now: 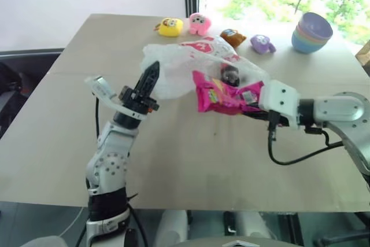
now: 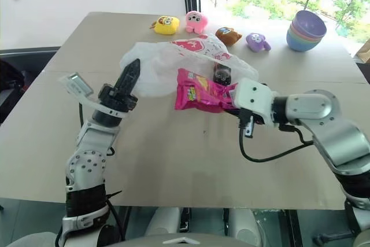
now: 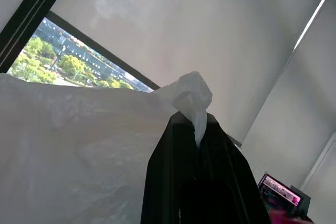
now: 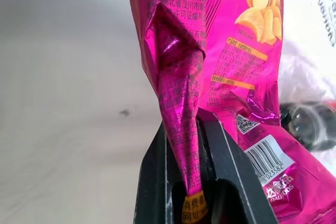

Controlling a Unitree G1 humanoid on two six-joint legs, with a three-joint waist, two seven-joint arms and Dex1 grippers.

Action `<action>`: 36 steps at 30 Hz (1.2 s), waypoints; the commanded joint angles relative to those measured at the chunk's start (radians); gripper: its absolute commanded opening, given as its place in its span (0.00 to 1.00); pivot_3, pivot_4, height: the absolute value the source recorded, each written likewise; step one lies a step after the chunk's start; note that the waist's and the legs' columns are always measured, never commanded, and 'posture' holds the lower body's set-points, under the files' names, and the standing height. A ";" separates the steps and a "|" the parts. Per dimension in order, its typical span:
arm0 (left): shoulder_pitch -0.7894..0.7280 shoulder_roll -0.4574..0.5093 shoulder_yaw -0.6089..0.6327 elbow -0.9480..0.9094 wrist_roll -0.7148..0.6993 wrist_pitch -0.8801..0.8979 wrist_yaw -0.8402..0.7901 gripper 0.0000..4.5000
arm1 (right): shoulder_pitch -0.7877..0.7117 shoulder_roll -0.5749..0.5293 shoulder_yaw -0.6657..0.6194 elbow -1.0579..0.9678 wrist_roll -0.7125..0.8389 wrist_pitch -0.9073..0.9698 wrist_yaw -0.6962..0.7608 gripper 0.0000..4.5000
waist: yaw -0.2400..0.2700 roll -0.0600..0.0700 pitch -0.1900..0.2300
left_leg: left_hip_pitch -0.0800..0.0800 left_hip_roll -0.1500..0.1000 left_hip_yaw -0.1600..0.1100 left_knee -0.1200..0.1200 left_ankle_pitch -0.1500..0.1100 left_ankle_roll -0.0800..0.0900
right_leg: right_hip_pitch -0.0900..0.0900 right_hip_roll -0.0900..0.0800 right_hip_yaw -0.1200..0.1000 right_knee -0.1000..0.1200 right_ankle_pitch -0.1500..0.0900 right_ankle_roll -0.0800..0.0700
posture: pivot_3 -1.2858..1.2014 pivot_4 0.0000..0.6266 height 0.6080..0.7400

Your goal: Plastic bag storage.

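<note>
Translucent white plastic bag (image 1: pixel 191 65) hangs above the table (image 1: pixel 173 166), pinched at one edge by your left gripper (image 1: pixel 151 74); your right gripper (image 1: pixel 254 103) clamps the magenta snack packet (image 1: pixel 222 93) at its mouth, so loading appears unfinished.

I see a translucent white plastic bag (image 1: pixel 185 65) with red print, a magenta snack packet (image 1: pixel 222 96) showing yellow crisps, pastel bowls (image 1: pixel 312 33)

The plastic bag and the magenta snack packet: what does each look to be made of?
Plastic bag: thin translucent white plastic film, judging by its crinkles and the dark item showing through.
Snack packet: probably metallised foil laminate, glossy, with sharp shiny creases and printed text.
</note>
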 commanded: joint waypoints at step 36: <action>0.032 -0.006 -0.040 -0.078 -0.019 0.025 0.026 0.00 | 0.096 0.390 -0.077 0.285 -0.248 -0.553 -0.340 1.00 | -0.026 0.001 0.000 | 0.003 0.000 0.002 -0.006 0.000 -0.001 | -0.002 0.001 0.004 0.002 0.000 0.000 | 0.52 0.24 1.00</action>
